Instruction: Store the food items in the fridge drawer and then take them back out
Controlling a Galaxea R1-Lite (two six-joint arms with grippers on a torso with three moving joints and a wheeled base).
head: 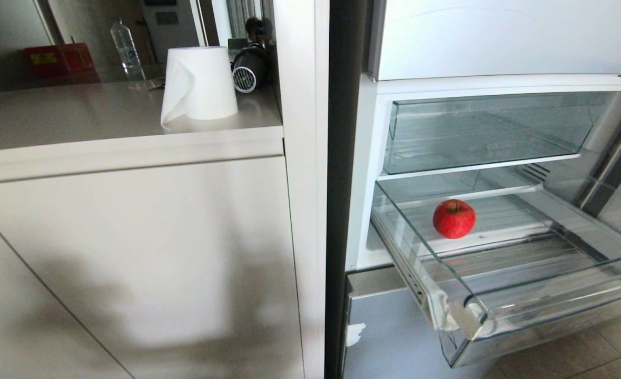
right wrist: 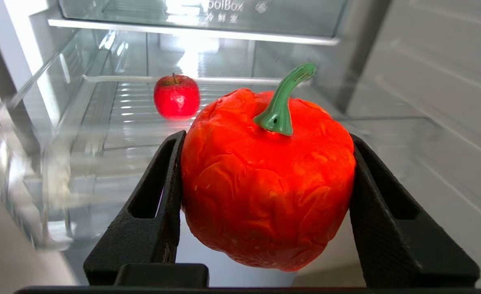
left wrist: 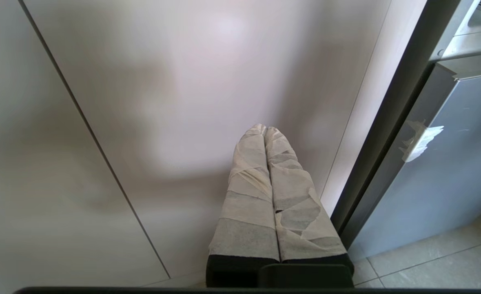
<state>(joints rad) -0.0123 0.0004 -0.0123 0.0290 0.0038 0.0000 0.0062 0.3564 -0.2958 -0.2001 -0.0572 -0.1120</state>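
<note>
Head view: fridge drawer [head: 500, 310] pulled out, holds red apple [head: 454, 219].

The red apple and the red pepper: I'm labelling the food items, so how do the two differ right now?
The red apple rests loose on the floor of the open fridge drawer; the red pepper is gripped in the right claw, short of the drawer. The apple has a short thin dark stem; the pepper has a thick curved green one. The apple is smooth and round; the pepper is lumpy and wrinkled. Both are bright red.
</note>
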